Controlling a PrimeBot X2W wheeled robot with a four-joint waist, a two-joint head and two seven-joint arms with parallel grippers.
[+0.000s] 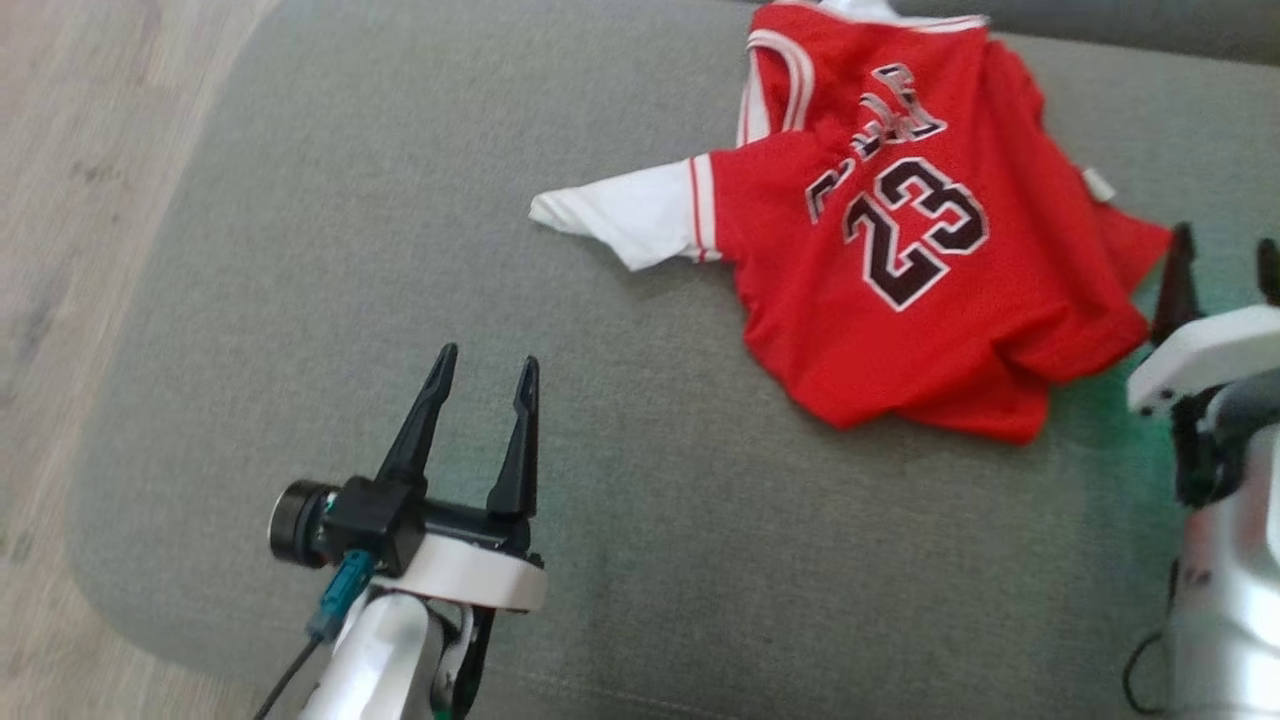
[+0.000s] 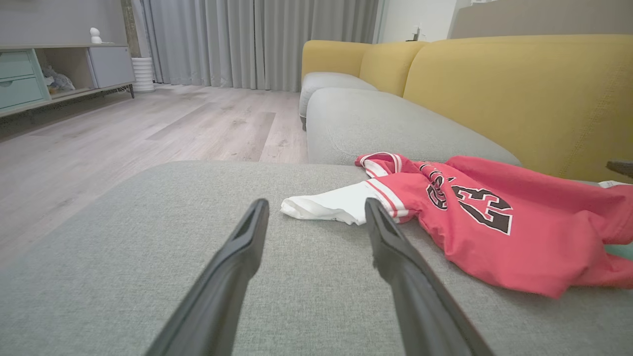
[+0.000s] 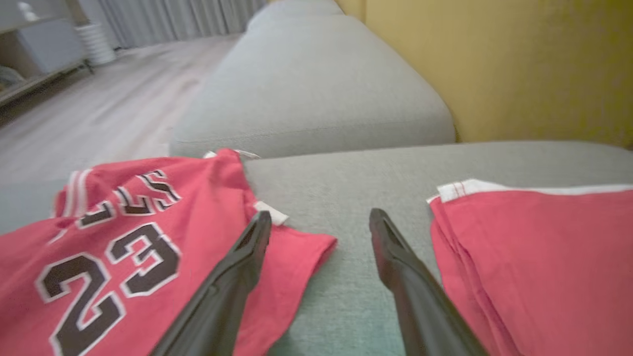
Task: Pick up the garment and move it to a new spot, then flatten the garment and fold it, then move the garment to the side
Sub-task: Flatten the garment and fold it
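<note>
**Left fingers** [image 1: 425,410]: one pair, two dark fingers, standing apart and holding nothing; hovering over bare grey sofa seat [image 1: 300,250], well apart from the cloth; in the left wrist view these fingers [image 2: 237,267] are pointing toward the white sleeve [image 2: 326,207].

**Right fingers** [image 1: 1175,285]: one pair, two dark fingers, standing apart and holding nothing; sitting just beside the lower right corner of the jersey [image 1: 900,270]; in the right wrist view one of the fingers [image 3: 232,277] is overlapping that red corner.

**Jersey**: one, red, numbered 23, lying crumpled on the far right part of the seat; one white sleeve [image 1: 630,215] is sticking out to the left and one small white label [image 1: 1098,184] is showing at the right edge.

**Second red cloth** [image 3: 534,257]: one, folded, white-edged, lying just beside the right fingers, apart from the jersey.

**Sofa**: three grey seats are showing in the left wrist view; yellow back [image 2: 519,99] behind them; wooden floor [image 1: 80,200] to the left.

**Hazards, as judged:**
- the right fingers are risking a pinch of only the top layer, leaving the jersey bunching under itself;
- a wide sweep is risking dragging the folded cloth along;
- the loose sleeve is liable to be trailing and twisting during the lift;
- a one-sided pull is risking deepening the wrinkles before flattening.
</note>
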